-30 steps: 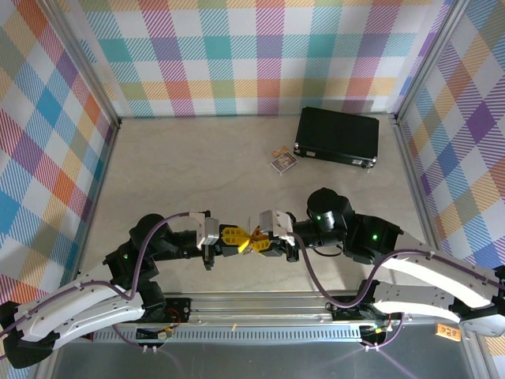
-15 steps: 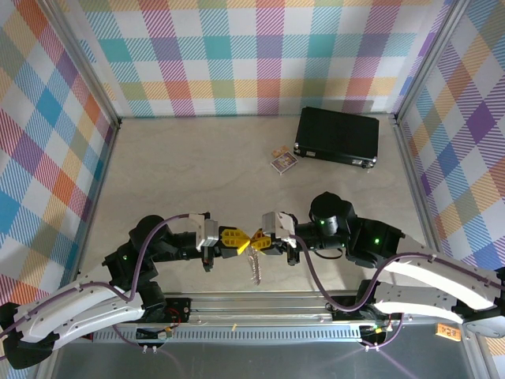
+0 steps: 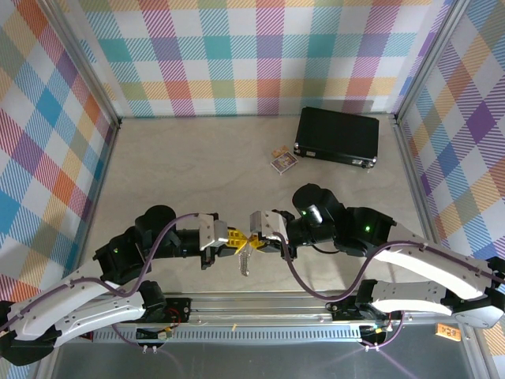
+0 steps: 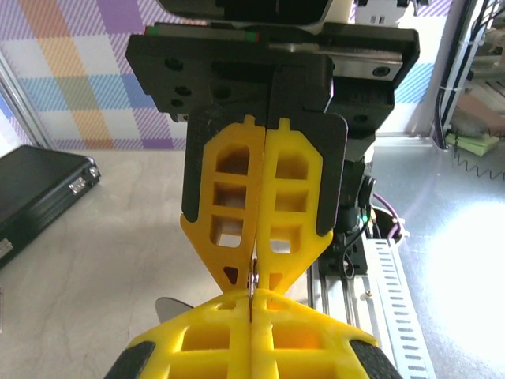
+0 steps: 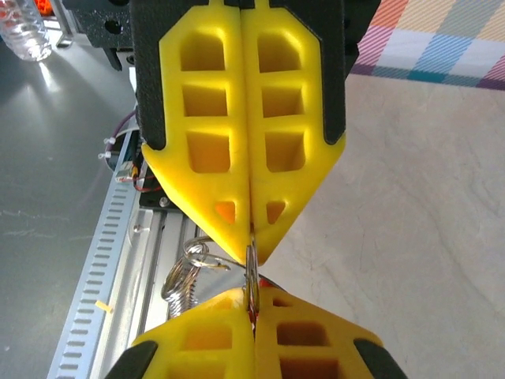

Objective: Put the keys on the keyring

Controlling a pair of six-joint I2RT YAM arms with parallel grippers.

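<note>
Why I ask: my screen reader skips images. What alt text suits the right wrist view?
Two pairs of yellow jaws, the left arm's above and the right arm's below, meet tip to tip, both shut on a thin metal keyring. Its silvery chain dangles left of the tips, over a slotted rail; pale table to the right.

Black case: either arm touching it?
No: the black case lies well beyond the left fingers and right fingers, which meet tip to tip far from it.
</note>
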